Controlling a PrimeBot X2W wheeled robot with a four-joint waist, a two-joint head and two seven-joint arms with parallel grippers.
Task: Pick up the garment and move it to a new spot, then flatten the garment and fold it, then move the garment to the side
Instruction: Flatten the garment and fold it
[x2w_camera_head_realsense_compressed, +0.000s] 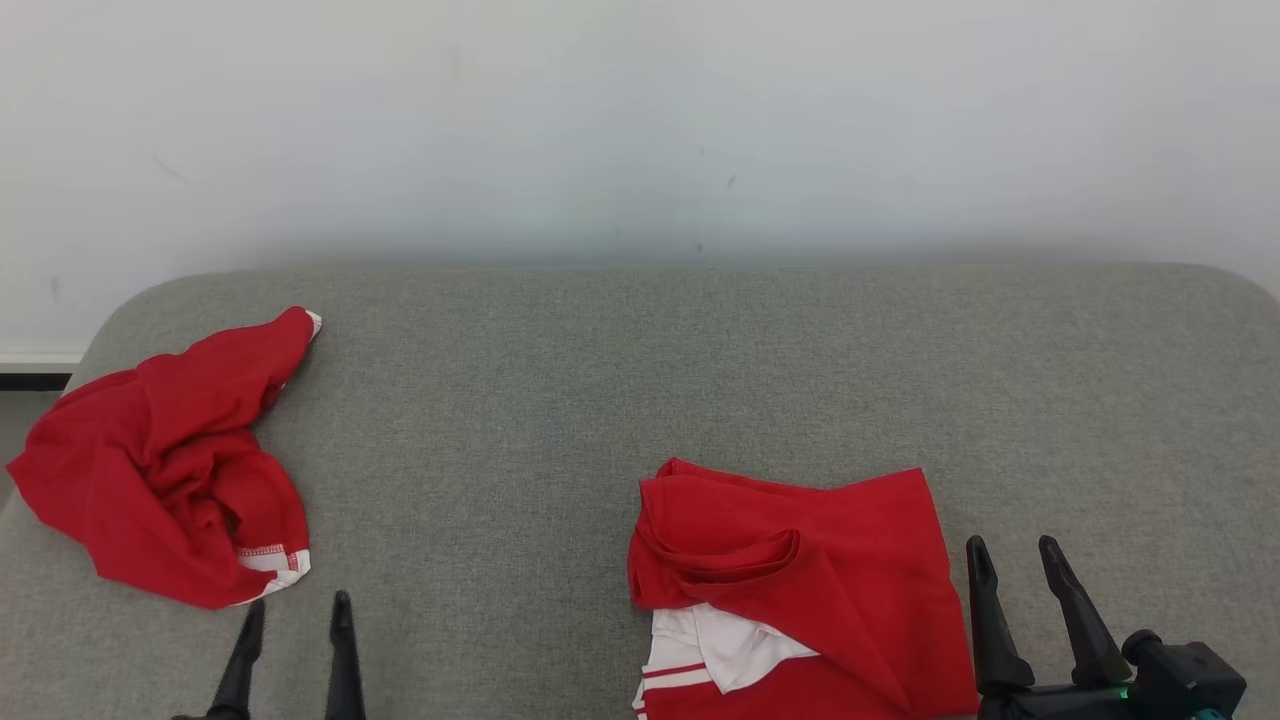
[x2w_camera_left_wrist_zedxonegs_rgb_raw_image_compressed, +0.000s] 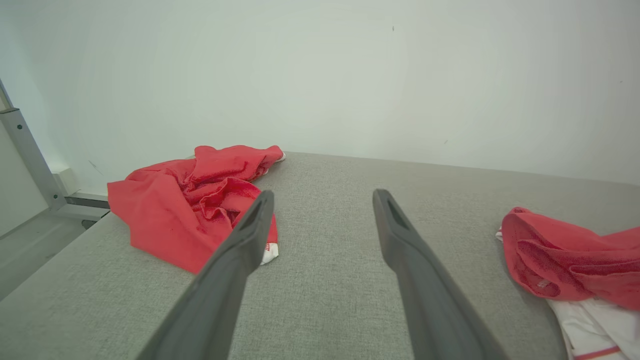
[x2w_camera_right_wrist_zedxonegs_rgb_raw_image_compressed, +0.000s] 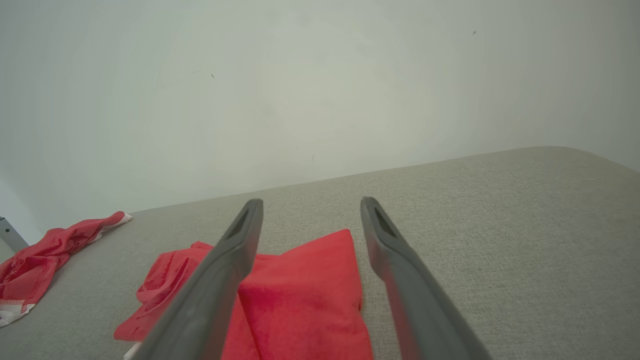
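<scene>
Two red garments lie on the grey padded surface (x2w_camera_head_realsense_compressed: 700, 360). One is a crumpled heap (x2w_camera_head_realsense_compressed: 170, 470) at the far left, also seen in the left wrist view (x2w_camera_left_wrist_zedxonegs_rgb_raw_image_compressed: 185, 210). The other is folded (x2w_camera_head_realsense_compressed: 800, 580) near the front right, with white trim showing at its near edge. My left gripper (x2w_camera_head_realsense_compressed: 295, 615) stands open at the lower left, just in front of the crumpled garment and not touching it. My right gripper (x2w_camera_head_realsense_compressed: 1015, 560) stands open just right of the folded garment (x2w_camera_right_wrist_zedxonegs_rgb_raw_image_compressed: 300, 300), holding nothing.
A pale wall (x2w_camera_head_realsense_compressed: 640, 130) rises right behind the surface. The surface's rounded corners show at the back left and back right. A metal post (x2w_camera_left_wrist_zedxonegs_rgb_raw_image_compressed: 25, 155) and floor lie beyond the left edge.
</scene>
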